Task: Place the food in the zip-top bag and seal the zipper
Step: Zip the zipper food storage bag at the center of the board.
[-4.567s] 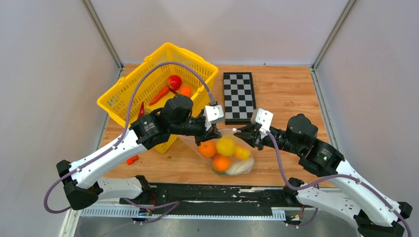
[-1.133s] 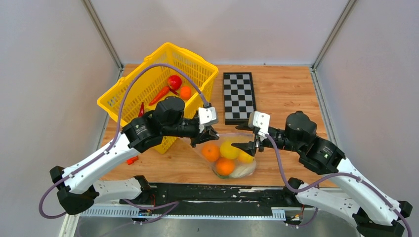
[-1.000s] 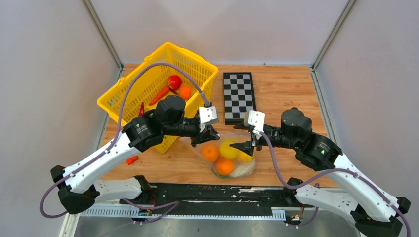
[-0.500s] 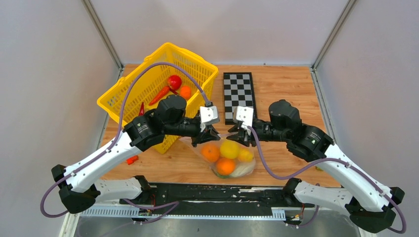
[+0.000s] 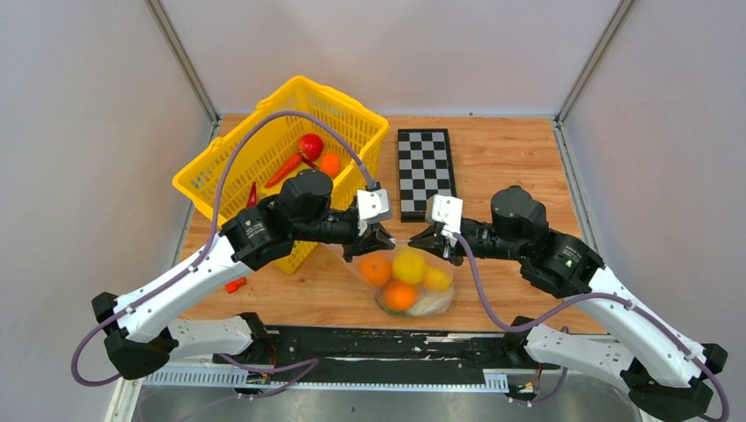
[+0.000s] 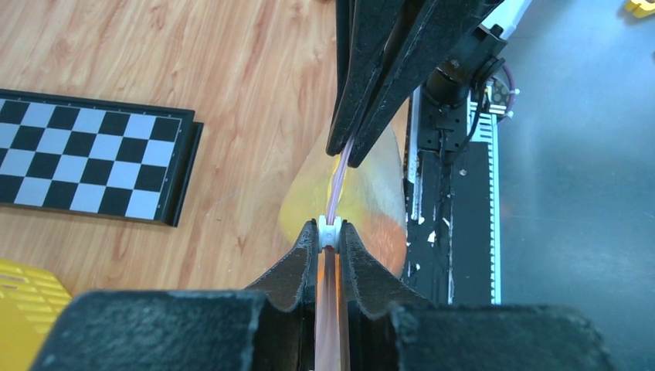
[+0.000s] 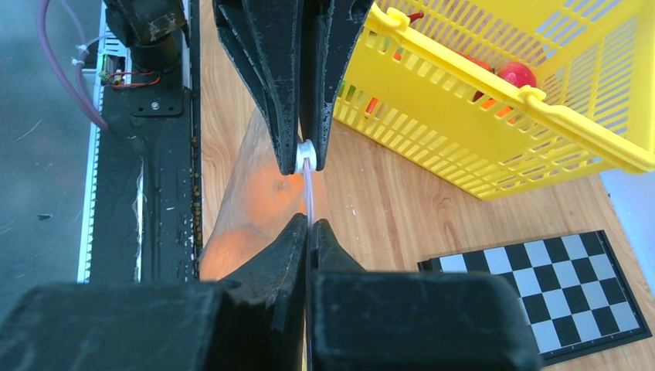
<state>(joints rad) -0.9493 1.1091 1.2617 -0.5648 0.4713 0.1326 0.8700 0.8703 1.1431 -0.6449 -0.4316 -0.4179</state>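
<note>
Zipper (image 6: 337,176) strip is stretching taut between the two grippers, just above the zip-top bag (image 5: 350,258), which is hanging in the air from both of them. The left gripper (image 6: 330,232) is pinching the strip with its jaws nearly together. A small white piece is sitting at its fingertips, and whether it belongs to the zipper or to the gripper cannot be told. The right gripper (image 7: 309,226) is clamping the same strip with jaws nearly closed, near the left one along the bag's mouth.

Sealing is probably depending on one gripper sliding along the strip while the other is anchoring it. A clamp that is too tight is likely to be dragging the whole bag and tipping it. A clamp that is too loose may be letting the thin strip slip out, leaving part of the mouth unsealed. A twist in the strip would be keeping the two tracks from mating.

The bag is looking clear and crinkled, bulging around the food (image 5: 409,264): orange and yellow rounded pieces and a pale one, all lying inside. The zipper is showing as a thin, pinkish, translucent band, edge-on in both wrist views.

A checkerboard (image 5: 426,171) is lying beyond the bag. A yellow basket (image 5: 347,98) is standing to the left, holding red and orange items.
</note>
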